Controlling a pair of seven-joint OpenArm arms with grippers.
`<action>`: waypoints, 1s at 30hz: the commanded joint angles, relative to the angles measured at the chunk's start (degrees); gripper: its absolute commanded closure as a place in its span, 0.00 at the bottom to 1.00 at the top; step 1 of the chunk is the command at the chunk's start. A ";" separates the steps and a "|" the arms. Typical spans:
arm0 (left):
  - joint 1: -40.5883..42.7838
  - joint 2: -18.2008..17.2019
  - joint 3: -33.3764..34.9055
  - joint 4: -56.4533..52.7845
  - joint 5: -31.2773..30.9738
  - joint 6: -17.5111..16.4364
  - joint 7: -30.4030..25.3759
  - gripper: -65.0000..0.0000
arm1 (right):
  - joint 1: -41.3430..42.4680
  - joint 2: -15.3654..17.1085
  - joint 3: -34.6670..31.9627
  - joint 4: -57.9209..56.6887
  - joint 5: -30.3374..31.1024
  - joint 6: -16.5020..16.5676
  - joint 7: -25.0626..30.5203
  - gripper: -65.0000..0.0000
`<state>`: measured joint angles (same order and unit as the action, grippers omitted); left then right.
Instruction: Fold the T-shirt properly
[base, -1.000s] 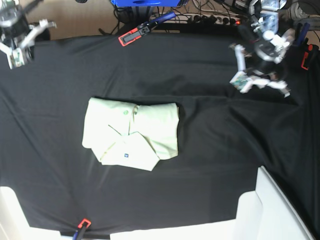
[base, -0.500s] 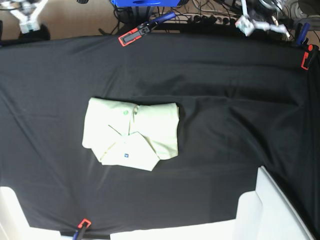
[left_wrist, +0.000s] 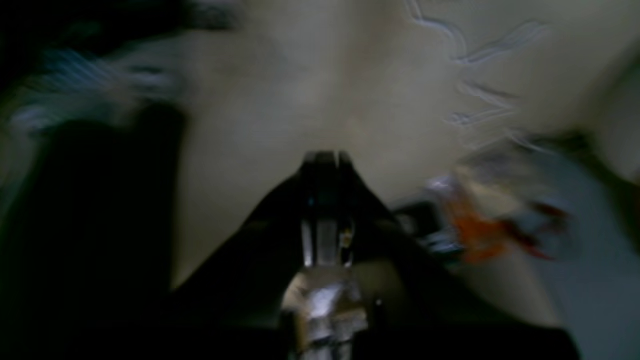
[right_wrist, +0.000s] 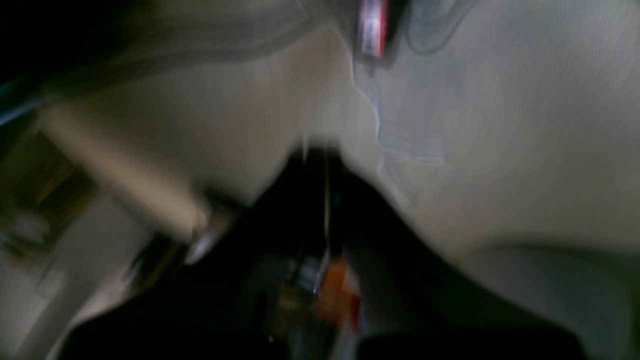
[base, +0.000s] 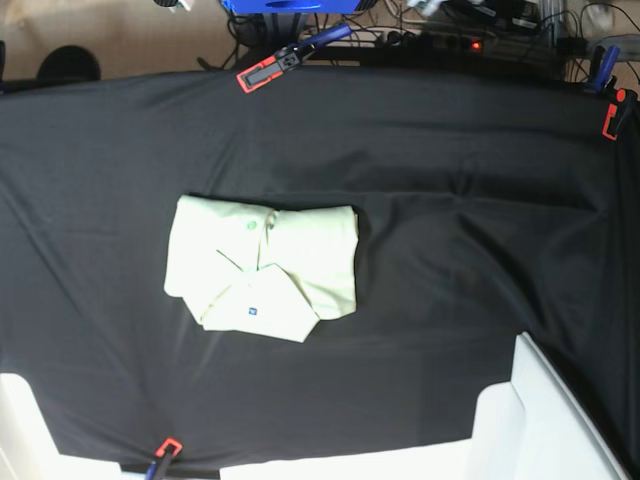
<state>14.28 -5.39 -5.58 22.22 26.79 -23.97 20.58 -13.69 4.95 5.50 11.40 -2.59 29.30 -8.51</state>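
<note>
Both our arms have left the base view since a moment ago; the pale mint-green folded cotton T-shirt (base: 262, 268) lies on the black cloth (base: 450, 250). Left wrist: left gripper (left_wrist: 324, 159) closed, empty. Right wrist: right gripper (right_wrist: 316, 150) closed, blurred.

Pale mint-green T-shirt (base: 262, 268), folded into a compact rectangle, collar and small blue mark facing up, lying flat left of centre on the black cloth (base: 470, 250)
</note>
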 joint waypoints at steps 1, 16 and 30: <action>-2.11 -0.28 0.00 -4.50 -0.02 0.10 -2.42 1.00 | 0.99 0.54 -1.23 -4.06 -0.18 -1.21 4.25 0.98; -7.12 2.18 -0.53 -13.91 -0.02 10.56 -24.05 1.00 | 3.54 1.60 -12.13 -11.40 -0.18 -28.90 23.59 0.98; -6.77 2.18 0.00 -13.91 0.51 16.63 -24.05 1.00 | 3.72 3.18 -11.87 -11.40 -0.18 -28.90 23.68 0.98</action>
